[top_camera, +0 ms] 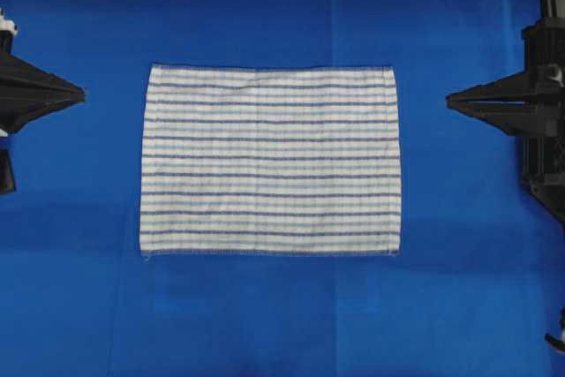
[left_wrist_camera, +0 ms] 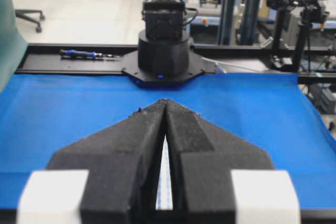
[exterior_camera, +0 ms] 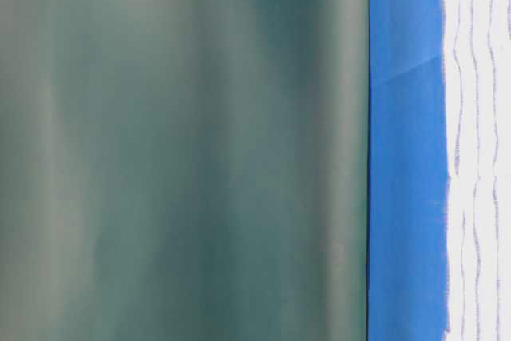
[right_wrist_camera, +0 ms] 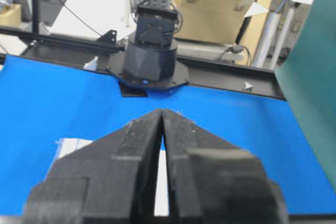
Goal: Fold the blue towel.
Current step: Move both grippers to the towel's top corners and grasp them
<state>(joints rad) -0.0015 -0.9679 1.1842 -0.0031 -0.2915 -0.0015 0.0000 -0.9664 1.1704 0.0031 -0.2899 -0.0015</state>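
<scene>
The blue towel [top_camera: 270,160], white with thin dark and pale blue stripes, lies flat and unfolded in the middle of the solid blue table covering [top_camera: 265,315]. Its edge also shows in the table-level view [exterior_camera: 479,149]. At the left edge my left gripper [top_camera: 81,92] is shut and empty, its tips touching [left_wrist_camera: 166,101], well left of the towel. On the right, my right gripper [top_camera: 449,99] is shut and empty too, tips together [right_wrist_camera: 161,110], right of the towel. A sliver of towel [left_wrist_camera: 165,182] shows between the left fingers, and a corner [right_wrist_camera: 71,145] beside the right ones.
A blurred grey-green sheet [exterior_camera: 184,149] fills most of the table-level view. The opposite arm bases [left_wrist_camera: 160,51] [right_wrist_camera: 149,51] stand at the table's ends on a black frame. A blue-handled tool [left_wrist_camera: 84,54] lies on that frame.
</scene>
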